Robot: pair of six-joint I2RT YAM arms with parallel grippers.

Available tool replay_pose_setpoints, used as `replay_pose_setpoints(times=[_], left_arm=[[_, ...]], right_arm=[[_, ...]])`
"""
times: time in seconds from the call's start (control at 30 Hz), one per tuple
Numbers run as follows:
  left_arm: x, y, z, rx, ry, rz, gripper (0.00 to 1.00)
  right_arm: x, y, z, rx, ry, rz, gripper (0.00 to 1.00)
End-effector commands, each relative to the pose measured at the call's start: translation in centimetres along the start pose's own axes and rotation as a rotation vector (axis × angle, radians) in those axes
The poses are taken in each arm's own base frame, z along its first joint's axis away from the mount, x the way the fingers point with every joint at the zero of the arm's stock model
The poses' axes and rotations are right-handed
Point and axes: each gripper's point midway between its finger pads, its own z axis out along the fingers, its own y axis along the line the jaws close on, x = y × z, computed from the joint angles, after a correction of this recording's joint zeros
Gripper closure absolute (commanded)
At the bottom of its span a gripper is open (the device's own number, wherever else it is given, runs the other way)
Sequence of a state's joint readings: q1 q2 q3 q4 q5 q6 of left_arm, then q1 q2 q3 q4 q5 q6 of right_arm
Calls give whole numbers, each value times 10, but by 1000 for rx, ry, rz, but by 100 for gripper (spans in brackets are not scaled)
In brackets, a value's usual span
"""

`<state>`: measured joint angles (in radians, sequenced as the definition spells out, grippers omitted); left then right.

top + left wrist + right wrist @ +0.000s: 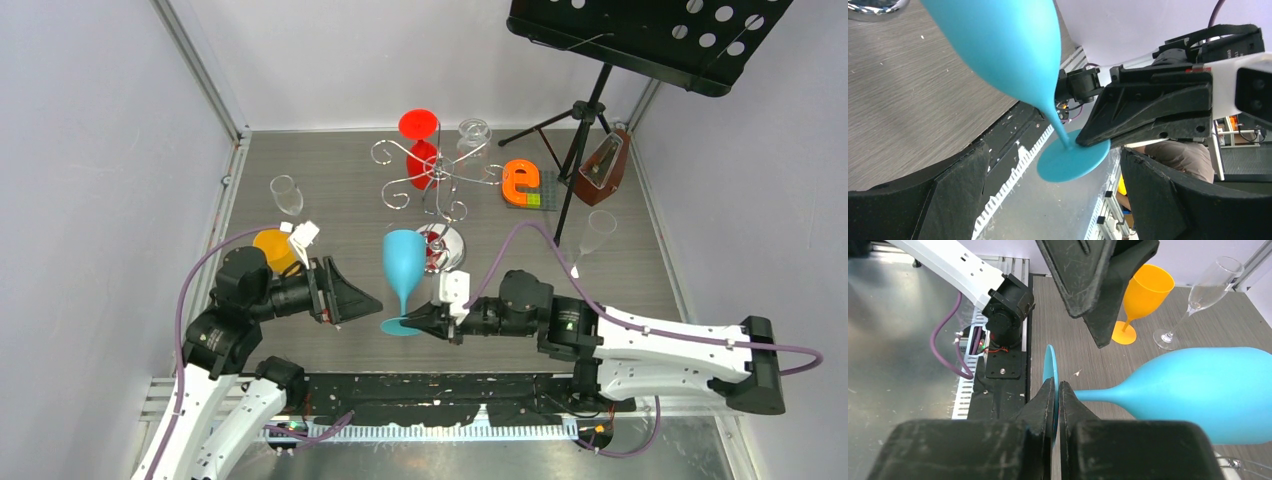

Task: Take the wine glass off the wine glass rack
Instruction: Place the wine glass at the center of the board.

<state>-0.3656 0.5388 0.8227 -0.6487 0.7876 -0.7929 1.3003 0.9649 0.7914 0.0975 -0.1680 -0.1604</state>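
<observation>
The right gripper (425,322) is pinched almost shut on the thin foot of the blue wine glass (403,262). In the right wrist view its two black fingers (1040,402) press the rim of the disc between them, one on each face. The glass is held in the air roughly upright with a slight lean, above the middle of the worktop's near edge, bowl above foot. The foot is well clear of the surface. The glass hangs from no arm of the wine glass rack (440,180) and does not touch it.

Just left of the stem, the left gripper (372,300) is spread wide and has hold of nothing. In the left wrist view its fingers (948,200) sit at either side, with the stem and foot ahead between them and apart from both.

The rack stands beyond the glass, toward the middle of the far edge, with its round mirrored base (447,248) just behind the bowl. A red glass (420,150) and a clear glass (474,135) sit among its far arms, and an orange letter block (520,183) lies to its right. An orange goblet (272,247) stands near the left edge behind the left arm, with a clear flute (286,194) beyond it. A second flute (597,230) stands near the right edge. A metronome (603,168) and a black music stand (640,30) occupy the far right corner
</observation>
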Motion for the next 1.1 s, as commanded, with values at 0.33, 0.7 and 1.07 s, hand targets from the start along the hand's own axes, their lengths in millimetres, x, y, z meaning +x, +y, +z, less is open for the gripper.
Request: replay_pose_setpoints(times=[0.33, 0.7, 1.07], left_arm=[[0, -5, 5, 65, 10, 6, 0], [-2, -2, 8, 65, 0, 0, 9], [1, -7, 9, 110, 18, -6, 74]], right_arm=[[-60, 1, 35, 11, -160, -232, 94], [-61, 15, 49, -28, -161, -287, 94], [-61, 8, 52, 28, -146, -323, 94]])
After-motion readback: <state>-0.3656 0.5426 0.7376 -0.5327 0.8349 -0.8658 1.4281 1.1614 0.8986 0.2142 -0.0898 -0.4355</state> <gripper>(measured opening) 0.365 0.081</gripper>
